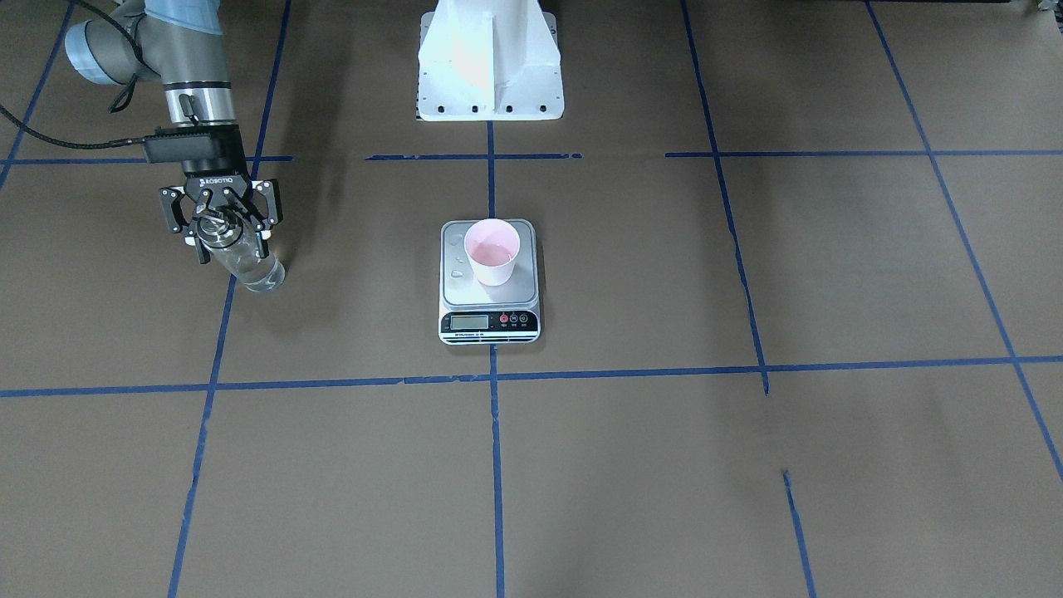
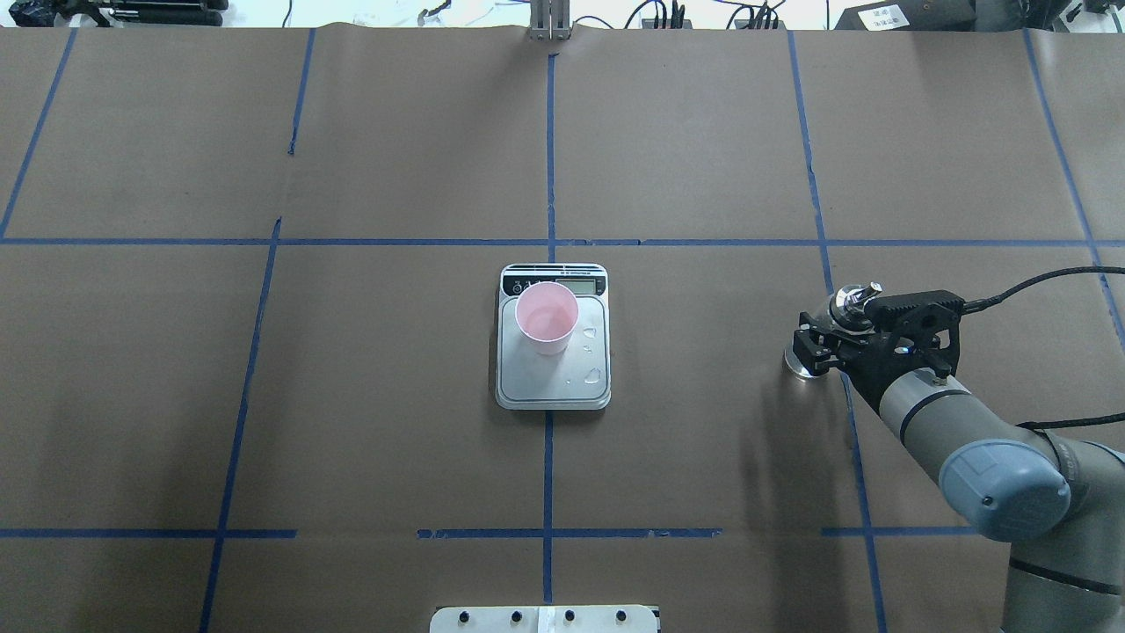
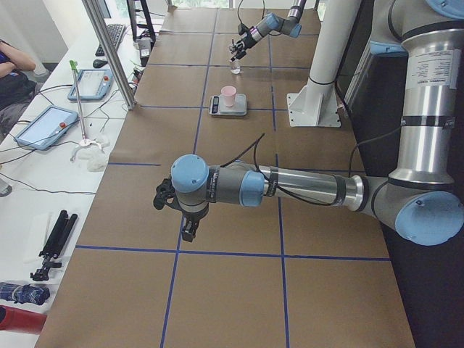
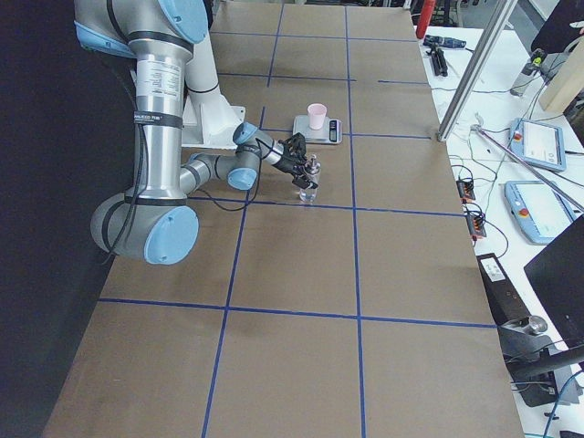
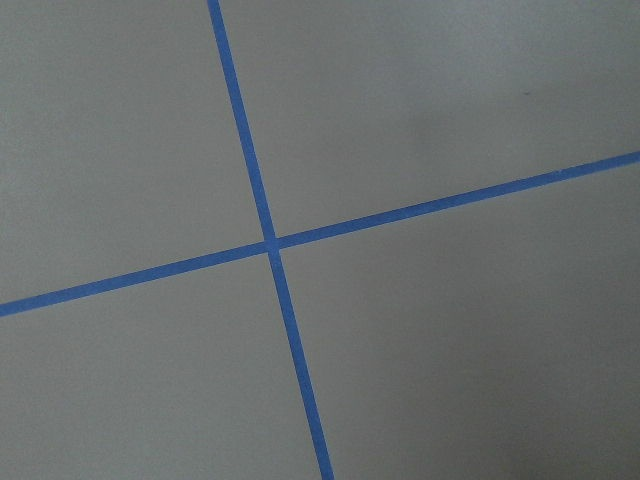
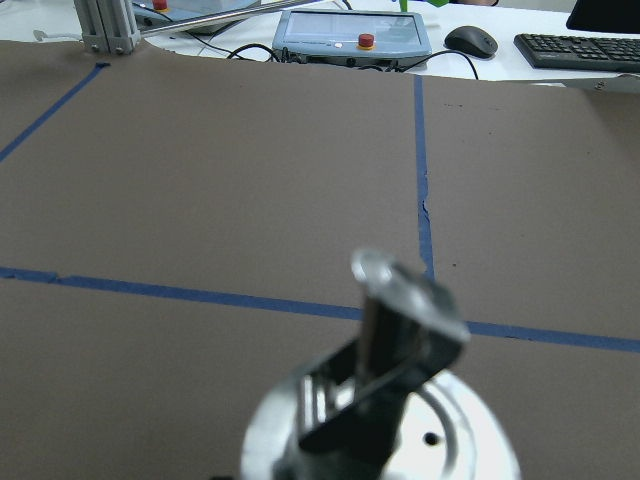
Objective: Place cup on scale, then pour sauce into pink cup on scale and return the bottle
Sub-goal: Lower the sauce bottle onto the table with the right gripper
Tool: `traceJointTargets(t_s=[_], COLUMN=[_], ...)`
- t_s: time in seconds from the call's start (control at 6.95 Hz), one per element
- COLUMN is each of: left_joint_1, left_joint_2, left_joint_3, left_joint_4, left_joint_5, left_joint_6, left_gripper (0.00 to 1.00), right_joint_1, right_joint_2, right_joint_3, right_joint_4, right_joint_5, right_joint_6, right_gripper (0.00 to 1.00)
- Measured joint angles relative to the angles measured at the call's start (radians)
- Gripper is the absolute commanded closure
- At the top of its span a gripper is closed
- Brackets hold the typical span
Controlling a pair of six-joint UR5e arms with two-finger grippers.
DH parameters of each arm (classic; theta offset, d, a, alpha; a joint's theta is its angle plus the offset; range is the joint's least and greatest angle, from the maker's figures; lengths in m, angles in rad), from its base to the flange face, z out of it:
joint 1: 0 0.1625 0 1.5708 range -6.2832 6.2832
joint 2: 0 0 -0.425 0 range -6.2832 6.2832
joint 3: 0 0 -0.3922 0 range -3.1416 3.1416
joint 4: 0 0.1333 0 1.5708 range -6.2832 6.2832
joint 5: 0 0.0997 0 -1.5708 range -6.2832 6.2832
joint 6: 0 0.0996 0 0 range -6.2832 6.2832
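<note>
The pink cup (image 1: 492, 249) stands upright on the scale (image 1: 465, 289) at the table's middle, with clear sauce in it; both also show in the overhead view, the cup (image 2: 547, 316) on the scale (image 2: 549, 391). The clear glass bottle (image 1: 251, 267) stands on the table, well to the robot's right of the scale. My right gripper (image 1: 224, 237) is open, its fingers spread on either side of the bottle's neck. The right wrist view shows the silver pour-spout cap (image 6: 400, 300) close up. My left gripper (image 3: 187, 217) hangs over bare table; I cannot tell if it is open or shut.
A few clear drops (image 2: 593, 378) lie on the scale's platform. The white robot base (image 1: 490, 62) stands behind the scale. Blue tape lines (image 5: 270, 245) cross the brown table. Tablets and cables (image 6: 350, 35) lie past the far edge.
</note>
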Motion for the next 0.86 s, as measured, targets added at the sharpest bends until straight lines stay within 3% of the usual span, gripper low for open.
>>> traceJointTargets(t_s=[0.43,0.86], left_joint_1=[0.000,0.000], left_joint_2=[0.000,0.000], left_joint_3=[0.000,0.000], left_joint_4=[0.000,-0.001], left_joint_5=[0.001,0.001], left_joint_6=[0.000,0.000], left_gripper=[0.00,0.00], right_joint_1=[-0.006,-0.047], right_joint_2=[0.006,-0.006], right_joint_3=[-0.010,-0.015], right_joint_4=[0.000,0.000], right_joint_5=[0.001,0.076], right_joint_6=[-0.001,-0.011], right_gripper=[0.00,0.00])
